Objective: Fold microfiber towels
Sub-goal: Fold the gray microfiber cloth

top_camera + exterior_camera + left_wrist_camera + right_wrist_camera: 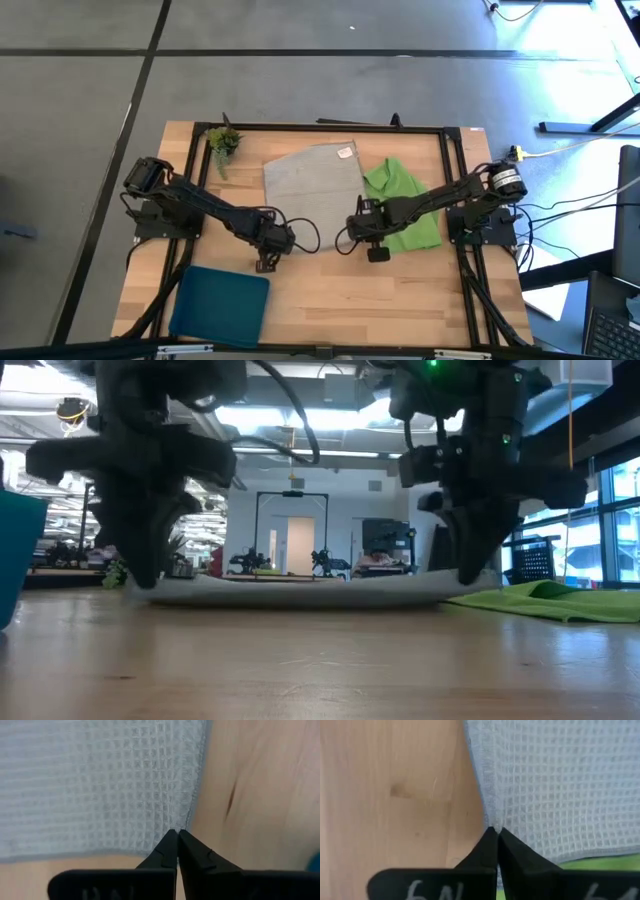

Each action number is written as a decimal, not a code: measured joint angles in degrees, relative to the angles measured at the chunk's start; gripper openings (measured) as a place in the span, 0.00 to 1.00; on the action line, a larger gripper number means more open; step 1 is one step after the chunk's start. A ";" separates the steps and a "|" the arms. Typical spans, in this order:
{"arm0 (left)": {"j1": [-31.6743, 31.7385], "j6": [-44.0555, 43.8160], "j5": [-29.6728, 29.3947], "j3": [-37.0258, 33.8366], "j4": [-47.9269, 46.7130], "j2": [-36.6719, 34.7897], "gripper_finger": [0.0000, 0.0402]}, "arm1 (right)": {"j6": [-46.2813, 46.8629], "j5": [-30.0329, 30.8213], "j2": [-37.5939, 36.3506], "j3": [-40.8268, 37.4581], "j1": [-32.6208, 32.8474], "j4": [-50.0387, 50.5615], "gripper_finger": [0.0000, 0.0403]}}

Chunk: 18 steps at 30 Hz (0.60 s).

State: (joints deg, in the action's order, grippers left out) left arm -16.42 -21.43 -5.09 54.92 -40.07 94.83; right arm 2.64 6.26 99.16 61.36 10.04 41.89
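Overhead and wrist views of the first fold, at the moment of pickup. The grey towel (315,172) lies flat and unfolded on the wooden table (400,300), and serves as the landmark here. The left gripper (268,262) sits at the towel's near-left corner and the right gripper (375,250) at its near-right corner. Each wrist view shows its own 2 fingers pressed together with the waffle-weave edge of the towel pinched at their tips: the left gripper (177,834) holds one corner hem, the right gripper (495,831) the other. Both are therefore closed on cloth, not empty.

The lime green towel (405,205) lies rumpled just to the right of the grey towel, its edge tucked partly under the right arm and touching the grey towel's right side. It is untouched and waits its turn.

Step in hand, as judged: grasping the 2 near corners. The next move likely calls for lifting both corners together and evenly, carrying them over to the far edge, so the cloth doubles without skewing or dragging the green towel.

Containers: 1 blue tray (222,303), well in front of the grey towel's left corner; nothing shows inside it. A small plant sprig (223,143) lies beyond the towel's far-left corner.
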 joint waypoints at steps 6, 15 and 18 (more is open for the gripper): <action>-0.31 -0.05 -3.67 6.42 -10.70 -0.04 0.00 | -0.15 2.95 -0.39 4.99 0.00 5.71 0.01; -0.56 -0.60 -11.40 15.29 -22.54 -0.04 0.00 | -0.35 10.35 -0.39 12.19 0.00 13.93 0.00; -0.55 -0.72 -14.91 19.19 -26.96 -0.04 0.00 | -0.35 14.90 -0.42 14.69 0.00 16.34 0.00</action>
State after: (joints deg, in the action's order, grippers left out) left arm -16.97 -22.15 -20.00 74.11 -67.03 94.78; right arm 2.28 21.16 98.74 76.05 10.04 58.23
